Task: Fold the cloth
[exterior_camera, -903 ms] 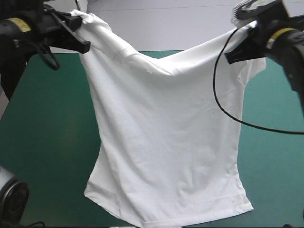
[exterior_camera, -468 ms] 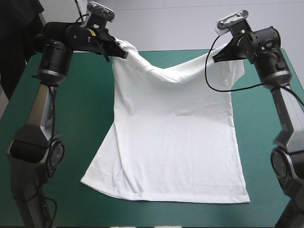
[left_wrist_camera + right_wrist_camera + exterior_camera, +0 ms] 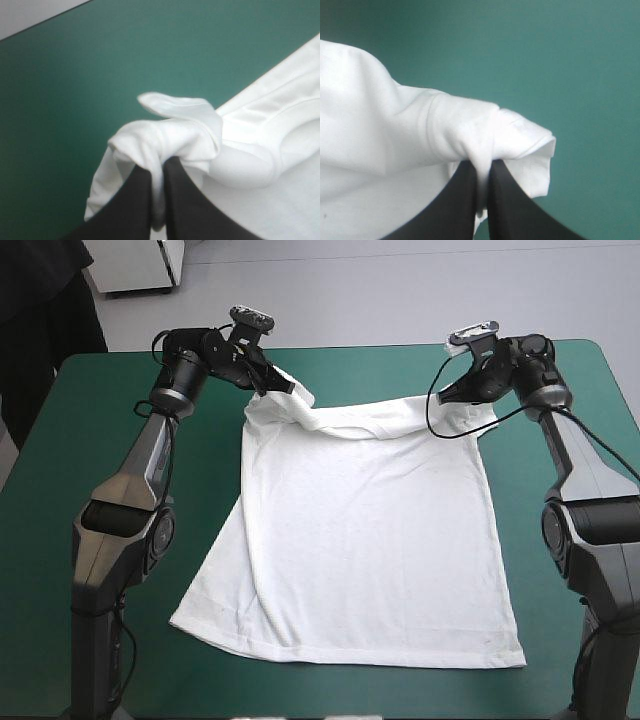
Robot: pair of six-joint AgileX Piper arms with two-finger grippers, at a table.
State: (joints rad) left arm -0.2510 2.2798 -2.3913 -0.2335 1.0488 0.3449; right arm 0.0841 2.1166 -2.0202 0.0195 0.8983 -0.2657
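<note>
At eleven and one o'clock, left claw (image 3: 270, 388) and right claw (image 3: 448, 393) clamp shoulders of the limp, light shirt (image 3: 365, 540).

- High view: above and behind, facing forward and down; most of table (image 3: 60, 420) framed.
- Left wrist view: close, along left gripper (image 3: 157, 167) onto pinched T-shirt (image 3: 170, 135) corner.
- Right wrist view: likewise, along right gripper (image 3: 482, 165); high view shares both corners.

Lab; robot arms (image 3: 140, 470) at teal-green table (image 3: 60, 460)
</note>
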